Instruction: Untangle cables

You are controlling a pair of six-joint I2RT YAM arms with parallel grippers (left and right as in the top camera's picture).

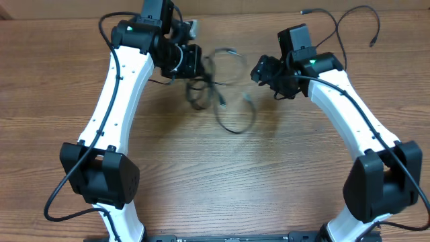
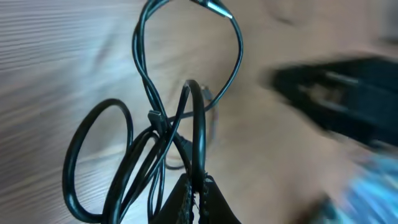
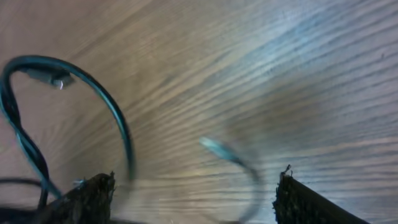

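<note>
Left claw (image 2: 196, 186) pressed together, pinching strands of the cables (image 2: 154, 118) just below the knot. Right claw (image 3: 196, 180) spread wide, holding nothing; a blurred plug end sits between its fingers, contact unclear. Bundle hangs far-centre above the worktop (image 1: 222, 181), between both claws. Progress: early. Loops cross and twist; one separate cord (image 1: 336, 25) at far right looks freed.

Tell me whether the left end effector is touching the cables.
Touching. Left wrist view: the left end effector is pinched shut on a strand of the cables.
</note>
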